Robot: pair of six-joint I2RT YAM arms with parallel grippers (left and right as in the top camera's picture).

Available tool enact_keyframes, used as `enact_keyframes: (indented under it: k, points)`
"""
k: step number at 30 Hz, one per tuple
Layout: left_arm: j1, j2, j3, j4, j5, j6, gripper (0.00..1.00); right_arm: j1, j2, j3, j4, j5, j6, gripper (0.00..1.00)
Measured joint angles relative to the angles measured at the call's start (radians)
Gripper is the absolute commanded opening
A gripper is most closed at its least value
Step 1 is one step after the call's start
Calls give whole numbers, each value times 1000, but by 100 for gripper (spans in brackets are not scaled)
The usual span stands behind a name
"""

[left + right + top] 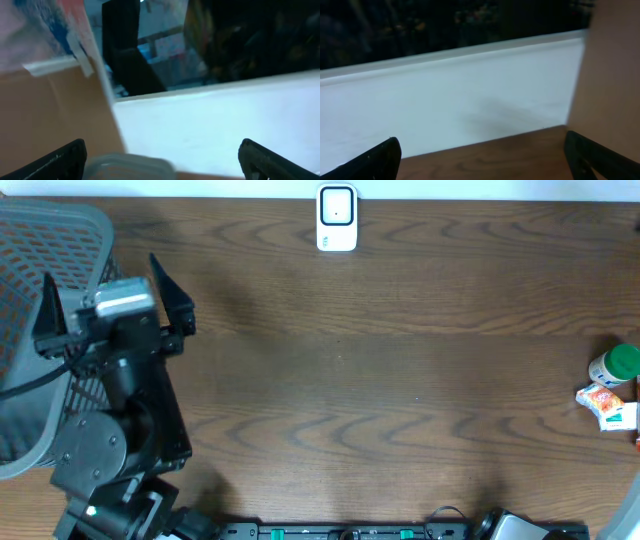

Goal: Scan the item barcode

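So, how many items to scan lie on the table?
3, all at the right edge: a white bottle with green cap, an orange-white packet, a white-green packet. More may lie beyond the frame.

My bench is a dark wood-grain table (400, 380). A grey mesh basket (75, 225) sits at its left edge, toward the far corner. A white wall panel (470, 85) runs along the far edge. In the left wrist view, a taped brown cardboard sheet (50, 115) stands against that panel, with the basket's blurred (130, 167) rim below it.
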Motion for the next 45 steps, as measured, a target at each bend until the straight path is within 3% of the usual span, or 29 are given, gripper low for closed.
enact_keyframes:
  k: [6,11,18,26,38,45]
  points:
    - [89,-51,0,-14,-18,82,97,77,-4,0,-27,-5,7,99]
    - [193,-149,0,-167,45,94,97,142,-50,-2,-89,27,10,99]
    - [267,-320,0,-229,171,-21,97,256,-278,-16,-138,222,-18,99]
    - [278,-453,0,-324,288,-92,97,375,-615,-130,-111,291,-16,99]
    - [406,-712,-87,-390,414,-179,97,393,-873,-362,-25,306,2,99]
    - [460,-762,-156,-389,474,-225,97,393,-1042,-469,23,306,2,99]
